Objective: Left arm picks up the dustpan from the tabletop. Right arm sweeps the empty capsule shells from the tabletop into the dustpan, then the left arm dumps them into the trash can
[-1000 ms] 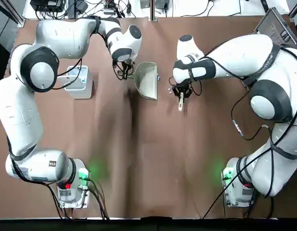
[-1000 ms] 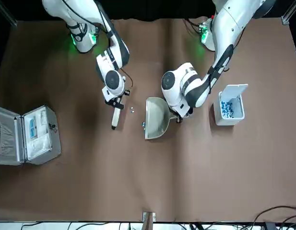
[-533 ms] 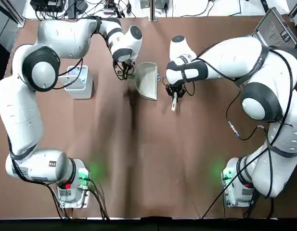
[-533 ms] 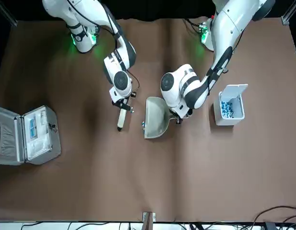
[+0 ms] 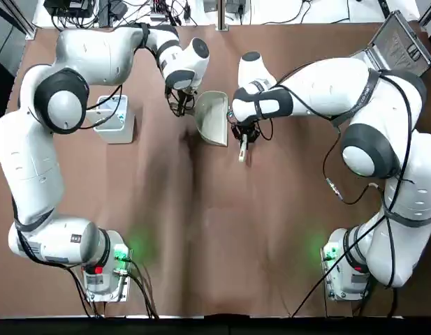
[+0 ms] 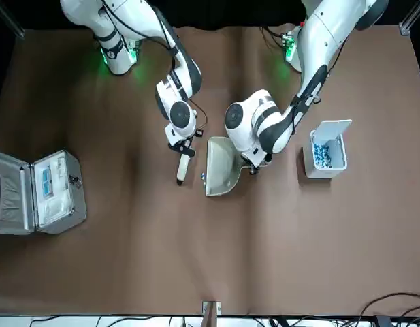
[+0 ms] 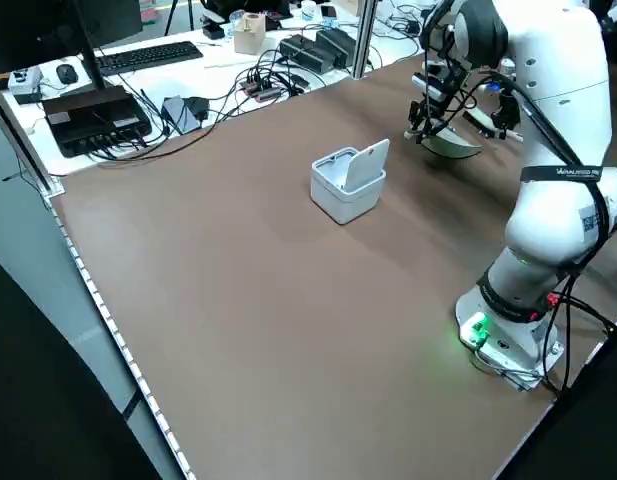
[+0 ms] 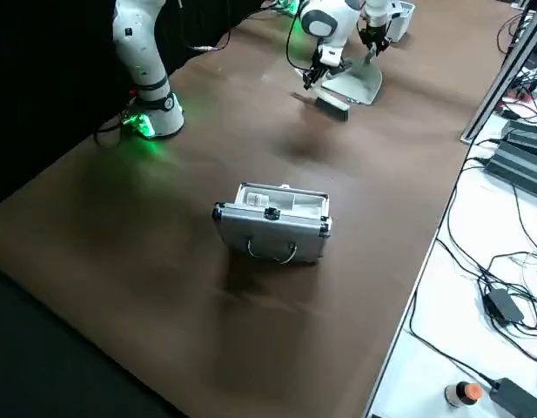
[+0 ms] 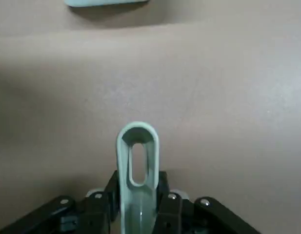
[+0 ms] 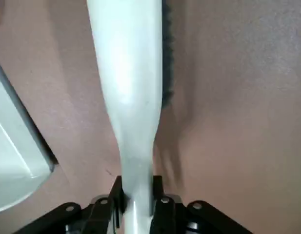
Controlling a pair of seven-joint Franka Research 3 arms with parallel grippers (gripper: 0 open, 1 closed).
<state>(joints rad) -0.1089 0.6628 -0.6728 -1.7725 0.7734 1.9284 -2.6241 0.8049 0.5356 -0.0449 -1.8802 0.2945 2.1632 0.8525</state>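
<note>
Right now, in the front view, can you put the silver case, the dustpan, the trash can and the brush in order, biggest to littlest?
1. Silver case, the biggest
2. Dustpan and trash can: they look alike, so I can't rank them
3. Brush, the littlest

Holding the dustpan handle (image 9: 139,209) in the left pincer (image 9: 138,183).
Clamped from both sides by dark fingers (image 9: 113,195), with rounded tip and long open slot standing out beyond the grip; pale green-white, glossy, over the brown bench (image 9: 228,107). Dotted with small bright screws on the dark parts of the pincer. Well apart from the handle, cut off by the view, just a pale rounded edge (image 9: 104,2) beside a soft shadow, perhaps part of a container, too little showing to tell.
</note>
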